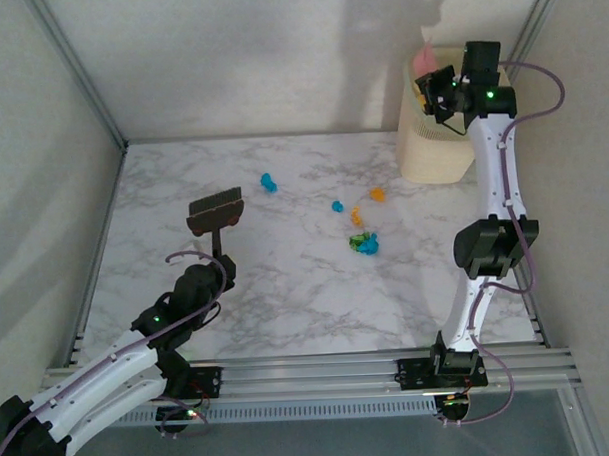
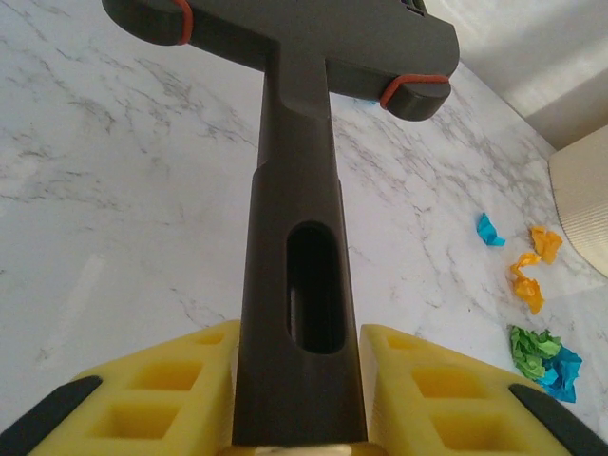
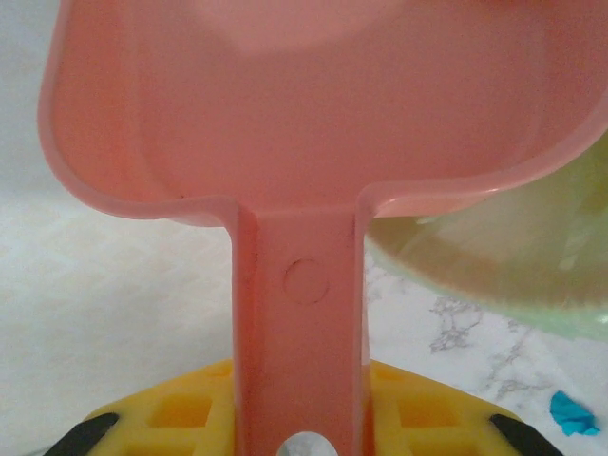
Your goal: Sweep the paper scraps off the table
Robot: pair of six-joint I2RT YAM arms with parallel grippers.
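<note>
Table [image 3: 475, 351] mostly behind dustpan [image 3: 285, 114]

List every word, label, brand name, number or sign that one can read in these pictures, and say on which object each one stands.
There is no readable text in these pictures.
The dark brown plastic hand brush: no lettering, only an oval slot in its handle.
The pink plastic dustpan: only a plain moulded circle on its handle, no letters.
The cream-coloured round bin and the white marble-patterned table: no label or mark visible.
</note>
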